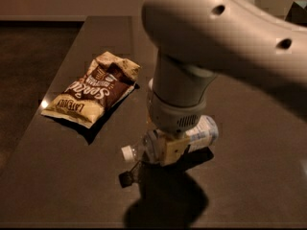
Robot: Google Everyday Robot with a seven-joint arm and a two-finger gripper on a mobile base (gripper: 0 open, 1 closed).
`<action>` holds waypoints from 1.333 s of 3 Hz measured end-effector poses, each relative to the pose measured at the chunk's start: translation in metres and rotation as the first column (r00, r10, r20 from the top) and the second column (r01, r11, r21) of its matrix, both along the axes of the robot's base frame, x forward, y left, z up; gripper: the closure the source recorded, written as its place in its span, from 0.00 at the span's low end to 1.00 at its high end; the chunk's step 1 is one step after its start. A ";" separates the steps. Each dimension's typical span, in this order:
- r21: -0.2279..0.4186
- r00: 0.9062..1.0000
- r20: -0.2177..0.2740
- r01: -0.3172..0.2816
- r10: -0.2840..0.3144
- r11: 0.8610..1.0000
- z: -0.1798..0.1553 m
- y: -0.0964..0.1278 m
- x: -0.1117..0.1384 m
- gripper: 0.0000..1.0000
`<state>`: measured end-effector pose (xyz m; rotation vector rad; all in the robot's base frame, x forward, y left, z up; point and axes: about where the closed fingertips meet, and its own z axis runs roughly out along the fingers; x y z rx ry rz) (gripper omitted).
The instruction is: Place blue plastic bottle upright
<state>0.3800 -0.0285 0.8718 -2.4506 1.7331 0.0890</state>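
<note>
From my station I see the arm (216,30) reaching in from the upper right and filling most of the view, its wrist pointing straight down over the dark tabletop (57,181). The pincer (168,150) sits at the middle of the blue plastic bottle (204,132) and is clenched on it: one tan finger (174,149) presses against the near side of the bottle's body, while the far finger is hidden behind it. The bottle is on its side, not upright, with its white cap (127,153) pointing to the left edge of the view and its pale label end sticking out to the right of the wrist. The cap end tilts slightly downward. A dark shadow lies on the tabletop below the bottle and apart from the cap, so the bottle looks to me to be held a little above the surface rather than resting on it. A brown and yellow crisp bag (93,89) lies flat on the tabletop to the left, well apart from the bottle.
</note>
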 end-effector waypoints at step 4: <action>0.592 0.966 -0.246 0.211 -0.075 0.778 0.097 0.005 0.051 1.00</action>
